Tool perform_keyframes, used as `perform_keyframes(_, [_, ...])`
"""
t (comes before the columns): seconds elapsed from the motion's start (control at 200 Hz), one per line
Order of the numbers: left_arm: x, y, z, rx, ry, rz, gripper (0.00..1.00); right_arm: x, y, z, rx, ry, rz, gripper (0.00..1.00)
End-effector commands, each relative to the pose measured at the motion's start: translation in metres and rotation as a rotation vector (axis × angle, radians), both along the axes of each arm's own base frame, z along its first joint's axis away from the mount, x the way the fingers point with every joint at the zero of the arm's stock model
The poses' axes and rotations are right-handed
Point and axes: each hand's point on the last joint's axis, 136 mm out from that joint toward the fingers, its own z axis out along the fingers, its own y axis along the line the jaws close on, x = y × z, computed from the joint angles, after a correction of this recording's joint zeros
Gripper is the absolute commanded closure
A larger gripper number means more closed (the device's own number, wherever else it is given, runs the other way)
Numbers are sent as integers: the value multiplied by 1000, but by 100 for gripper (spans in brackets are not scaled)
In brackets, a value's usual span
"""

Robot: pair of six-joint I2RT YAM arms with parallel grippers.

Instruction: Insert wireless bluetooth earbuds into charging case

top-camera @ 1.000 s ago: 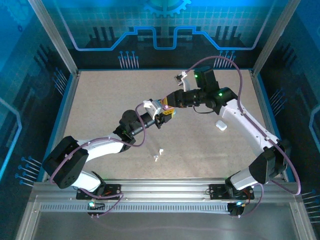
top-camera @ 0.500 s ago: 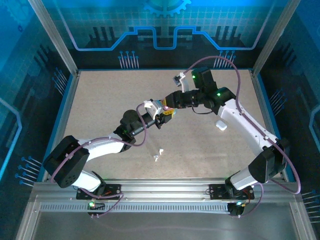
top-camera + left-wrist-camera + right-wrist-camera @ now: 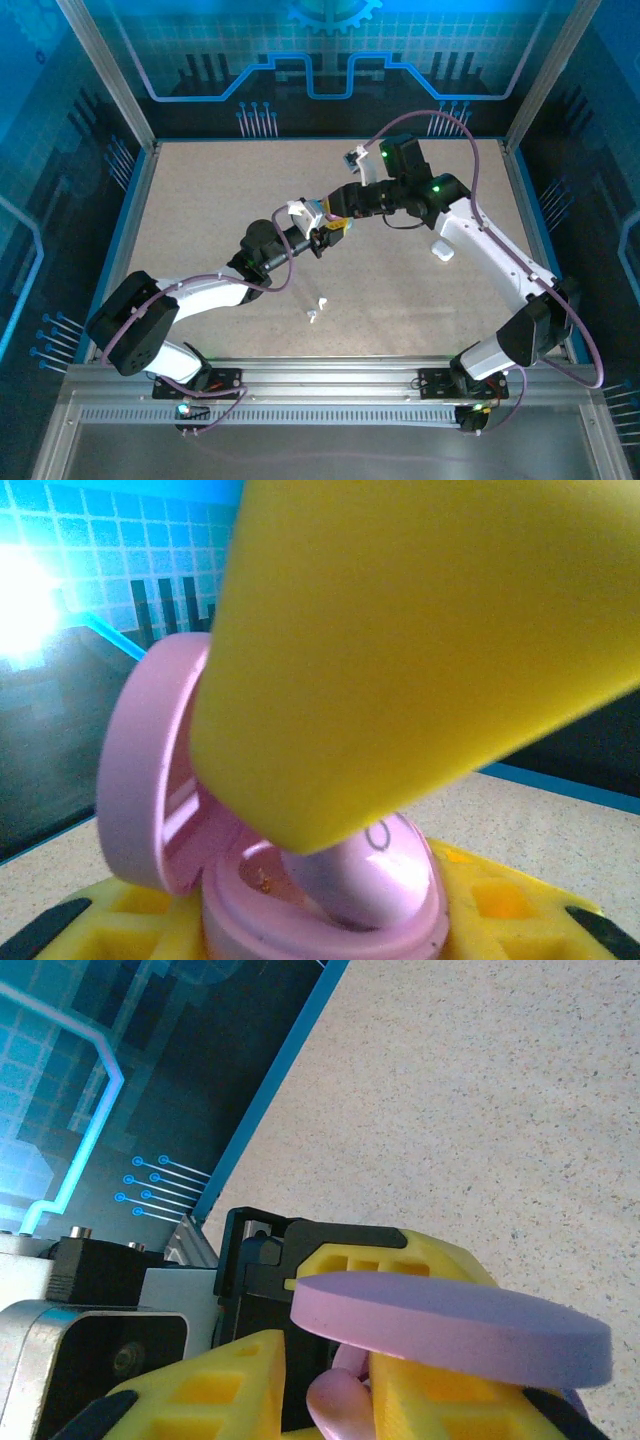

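Top view: left gripper and right gripper meet tip to tip over the middle of the table. Left arm comes in from 7 o'clock, right arm curves in from 4 o'clock. What sits between the tips is too small to tell here. White case lies on the table at 4 o'clock from the grippers, well apart. Two white buds lie near each other at 6 o'clock from the left gripper, apart from both arms.

Left wrist view: pink case sits at 6 o'clock, clamped between the left gripper's yellow fingers. Lid is open and stands up at 9 o'clock of the case body. Pink bud lies tilted in the case hollow. A right gripper finger comes down from 12 o'clock, big and blurred. Its tip is on or just over the bud, can't tell which.

Right wrist view: the right gripper's two yellow fingers at 6 o'clock are parted, the pink bud between them but not pinched. The lid shows edge-on as a purple disc just above them, toward 5 o'clock. The left gripper's yellow and black tip sits right behind the lid. Bare table fills 1 to 3 o'clock.
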Motion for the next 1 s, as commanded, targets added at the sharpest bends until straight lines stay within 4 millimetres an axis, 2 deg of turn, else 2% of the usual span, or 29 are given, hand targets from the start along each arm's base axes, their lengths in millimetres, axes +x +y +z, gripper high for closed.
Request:
perform_keyframes(0.0, [-9, -3, 37, -82, -95, -27, 66, 3, -4, 3, -32, -18, -30, 67])
perform_keyframes(0.435, [-9, 0, 34, -65, -99, -11, 66, -9, -7, 36, 31, -97, -7, 59])
perform_keyframes(0.705, [-10, 0, 32, -52, -105, -12, 66, -17, -14, 63, 84, -212, 0, 58])
perform_keyframes(0.805, [-14, 0, 33, -42, -117, -24, 66, -8, -31, 71, 64, -268, -92, 57])
perform_keyframes(0.921, [-18, 0, 34, -33, -130, -41, 65, 12, -53, 69, 33, -261, -210, 55])
perform_keyframes(0.991, [-22, 0, 36, -33, -138, -56, 65, 22, -58, 66, 25, -235, -239, 54])
